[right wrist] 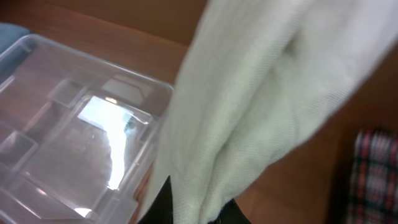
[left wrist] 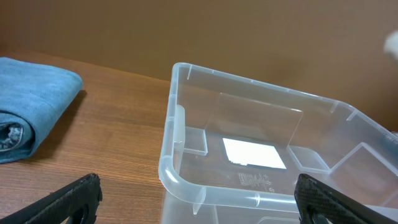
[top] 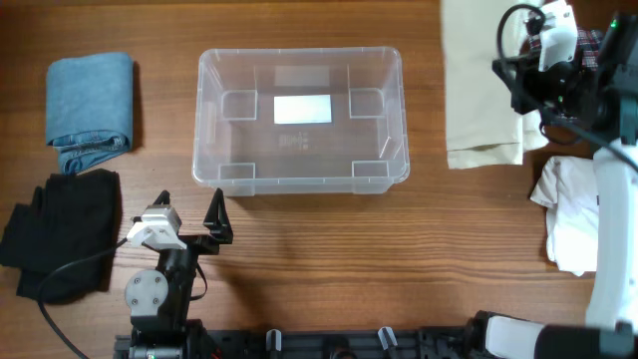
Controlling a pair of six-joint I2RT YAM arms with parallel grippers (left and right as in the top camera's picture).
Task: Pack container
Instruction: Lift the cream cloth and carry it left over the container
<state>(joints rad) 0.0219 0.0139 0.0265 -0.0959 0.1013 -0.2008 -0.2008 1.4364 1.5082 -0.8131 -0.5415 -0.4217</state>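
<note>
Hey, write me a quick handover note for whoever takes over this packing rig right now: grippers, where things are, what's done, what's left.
Left gripper: open, holding nothing, just in front of the container.
Right gripper: shut on the cream cloth, to the right of the container and outside it.
Container: middle of the table, nothing inside.
Blue cloth and black cloth lie to its left; white cloth and plaid cloth to its right.
Done: nothing packed yet.
Left: get the cream cloth into the container, then probably the other cloths.
</note>
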